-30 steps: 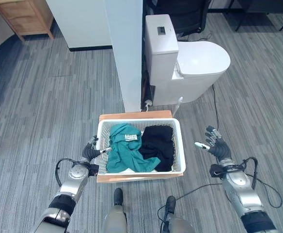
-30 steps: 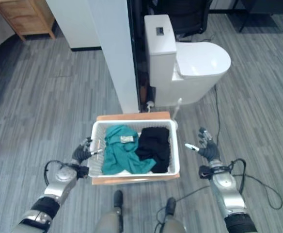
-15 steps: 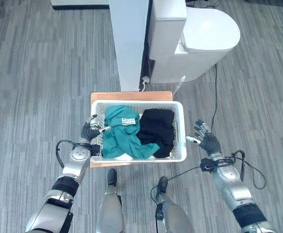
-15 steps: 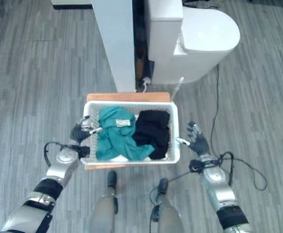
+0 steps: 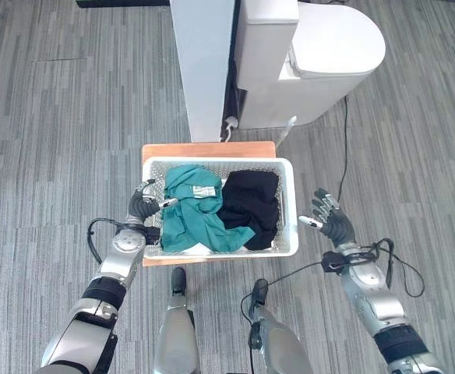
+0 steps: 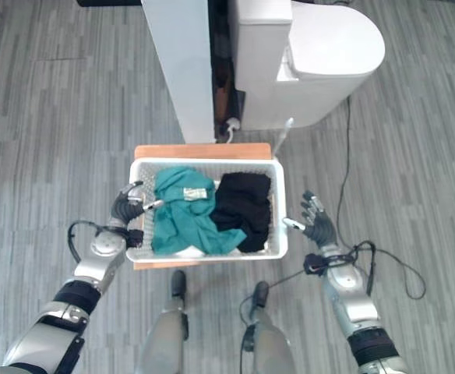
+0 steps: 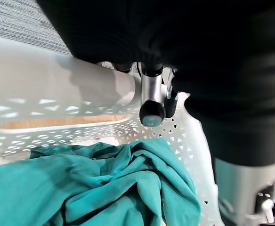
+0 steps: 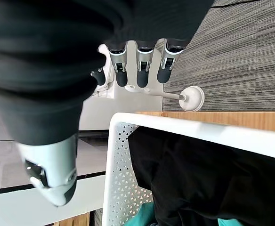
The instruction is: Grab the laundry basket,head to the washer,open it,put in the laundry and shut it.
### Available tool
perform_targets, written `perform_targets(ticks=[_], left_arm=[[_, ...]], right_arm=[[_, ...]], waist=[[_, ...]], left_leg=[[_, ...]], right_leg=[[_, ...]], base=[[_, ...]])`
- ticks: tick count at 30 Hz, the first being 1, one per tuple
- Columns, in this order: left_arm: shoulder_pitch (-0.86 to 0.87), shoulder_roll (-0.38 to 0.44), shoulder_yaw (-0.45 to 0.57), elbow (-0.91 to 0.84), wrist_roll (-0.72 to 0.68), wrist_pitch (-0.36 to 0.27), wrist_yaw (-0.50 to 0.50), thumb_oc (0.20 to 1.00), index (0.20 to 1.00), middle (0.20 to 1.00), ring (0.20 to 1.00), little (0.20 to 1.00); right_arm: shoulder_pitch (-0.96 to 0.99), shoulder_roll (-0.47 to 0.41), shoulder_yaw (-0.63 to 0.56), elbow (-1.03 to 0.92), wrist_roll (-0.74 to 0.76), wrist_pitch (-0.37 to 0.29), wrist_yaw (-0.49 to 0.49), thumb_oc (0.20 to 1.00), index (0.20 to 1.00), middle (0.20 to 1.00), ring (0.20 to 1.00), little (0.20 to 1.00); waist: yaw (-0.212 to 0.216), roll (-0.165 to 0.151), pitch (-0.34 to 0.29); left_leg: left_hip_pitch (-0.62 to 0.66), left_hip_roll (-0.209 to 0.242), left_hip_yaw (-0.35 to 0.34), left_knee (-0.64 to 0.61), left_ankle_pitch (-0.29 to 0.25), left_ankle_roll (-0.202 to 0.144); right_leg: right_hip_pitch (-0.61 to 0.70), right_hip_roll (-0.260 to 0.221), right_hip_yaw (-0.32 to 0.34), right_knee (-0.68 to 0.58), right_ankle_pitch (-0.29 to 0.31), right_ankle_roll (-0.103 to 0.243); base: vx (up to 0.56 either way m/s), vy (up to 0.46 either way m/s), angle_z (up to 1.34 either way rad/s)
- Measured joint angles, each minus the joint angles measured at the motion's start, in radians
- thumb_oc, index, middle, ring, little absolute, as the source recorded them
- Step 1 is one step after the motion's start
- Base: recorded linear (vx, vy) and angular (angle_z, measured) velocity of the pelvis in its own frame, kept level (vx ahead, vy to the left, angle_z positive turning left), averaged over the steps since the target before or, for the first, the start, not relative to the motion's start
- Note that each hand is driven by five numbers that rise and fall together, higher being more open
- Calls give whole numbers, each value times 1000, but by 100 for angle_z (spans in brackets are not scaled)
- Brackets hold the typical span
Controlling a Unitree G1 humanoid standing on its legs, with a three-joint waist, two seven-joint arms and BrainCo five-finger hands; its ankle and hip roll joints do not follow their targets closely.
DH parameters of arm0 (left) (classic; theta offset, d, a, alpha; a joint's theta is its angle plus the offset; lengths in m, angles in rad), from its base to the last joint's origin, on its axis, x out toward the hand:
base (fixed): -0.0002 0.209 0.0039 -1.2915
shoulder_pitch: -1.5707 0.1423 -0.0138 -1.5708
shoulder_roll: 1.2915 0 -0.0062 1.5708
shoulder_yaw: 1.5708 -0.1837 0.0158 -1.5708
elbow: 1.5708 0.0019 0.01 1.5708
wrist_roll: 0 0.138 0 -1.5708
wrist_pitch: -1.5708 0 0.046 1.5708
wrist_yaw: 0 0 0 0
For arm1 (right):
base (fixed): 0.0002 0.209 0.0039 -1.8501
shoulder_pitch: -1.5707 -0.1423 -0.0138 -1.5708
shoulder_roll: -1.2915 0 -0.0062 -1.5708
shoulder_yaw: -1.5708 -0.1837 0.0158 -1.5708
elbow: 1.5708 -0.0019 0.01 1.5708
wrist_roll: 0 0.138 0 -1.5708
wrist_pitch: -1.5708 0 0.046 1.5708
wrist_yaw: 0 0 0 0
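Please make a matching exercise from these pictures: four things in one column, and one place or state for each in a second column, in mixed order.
1. teal cloth
2. black cloth
3. left hand
4. right hand

a. open, beside the basket's right wall
b. at the basket's left rim
c. in the basket's left half
d. in the basket's right half

Pairs: 1-c, 2-d, 3-b, 4-a

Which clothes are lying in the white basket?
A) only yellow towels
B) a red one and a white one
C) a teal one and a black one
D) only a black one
C: the basket holds a teal garment on the robot's left side and a black garment beside it on the right.
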Motion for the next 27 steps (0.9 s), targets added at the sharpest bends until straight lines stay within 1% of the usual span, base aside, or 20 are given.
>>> perform_targets(ticks=[1, 4, 6, 8, 12, 15, 16, 20, 26, 27], left_arm=[[-9, 5, -16, 3, -8, 2, -2, 1000, 1000, 1000, 1000, 1000], [-23, 15, -43, 43, -8, -10, -5, 1000, 1000, 1000, 1000, 1000], [-85, 26, -84, 130, -7, -10, -42, 1000, 1000, 1000, 1000, 1000], [-151, 25, -117, 244, -4, -26, -58, 1000, 1000, 1000, 1000, 1000], [-252, -5, -133, 425, 30, -42, -85, 1000, 1000, 1000, 1000, 1000], [-282, -6, -126, 510, 79, -42, -96, 1000, 1000, 1000, 1000, 1000], [-282, 1, -114, 523, 86, -41, -99, 1000, 1000, 1000, 1000, 1000], [-281, 15, -107, 531, 109, -40, -101, 1000, 1000, 1000, 1000, 1000], [-279, 16, -107, 532, 114, -40, -110, 1000, 1000, 1000, 1000, 1000], [-270, 17, -103, 532, 115, -40, -111, 1000, 1000, 1000, 1000, 1000]], right_arm=[[-10, 0, 0, 0, 0, 0, 0, 1000, 1000, 1000, 1000, 1000], [-17, -1, -1, 4, 0, 0, 0, 1000, 1000, 1000, 1000, 1000], [-21, -12, 0, 6, 0, 1, 1, 1000, 1000, 1000, 1000, 1000], [-28, -15, 0, 17, 0, 2, 1, 1000, 1000, 1000, 1000, 1000], [-48, -34, 0, 44, 1, 3, 4, 1000, 1000, 1000, 1000, 1000], [-67, -36, 0, 53, 1, 3, 8, 1000, 1000, 1000, 1000, 1000], [-73, -39, 0, 53, 1, 3, 12, 1000, 1000, 1000, 1000, 1000], [-73, -44, 0, 53, 19, 3, 19, 1000, 1000, 1000, 1000, 1000], [-76, -48, 0, 53, 19, 3, 19, 1000, 1000, 1000, 1000, 1000], [-75, -48, 0, 53, 19, 3, 21, 1000, 1000, 1000, 1000, 1000]], waist=[[0, 11, 9], [6, 15, 11], [7, 21, 14], [2, 22, 14], [-9, 25, 12], [-24, 25, 11], [-30, 26, 11], [-40, 29, 9], [-40, 28, 5], [-40, 25, -5]], left_leg=[[0, 0, 3, 2, 0, 0], [2, -1, 20, 5, -1, 2], [5, -1, 23, 21, -7, 8], [6, 0, 23, 31, -9, 8], [6, 1, 27, 45, -11, 8], [6, 11, 42, 75, -32, 7], [0, 13, 51, 87, -40, 9], [-15, 18, 55, 101, -43, 12], [-15, 17, 59, 103, -43, 13], [-15, 17, 65, 101, -44, 14]], right_leg=[[-5, 0, 4, 8, 0, 0], [-14, 0, 18, 17, 0, 0], [-13, -2, 27, 27, 0, 0], [-11, -2, 29, 34, 0, 0], [-14, -3, 38, 44, -2, -1], [-21, -5, 60, 61, -9, 1], [-34, -8, 74, 72, -9, 1], [-53, -5, 84, 85, -7, 1], [-58, -6, 87, 89, -8, 0], [-62, -6, 90, 89, -8, 0]], base=[[-30, 45, -7], [-13, 37, -12], [-1, 29, -9], [0, 18, -1], [-10, 31, -6], [-5, 22, -19], [-3, 6, -19], [1, 11, -9], [24, 15, -2], [56, 30, -8]])
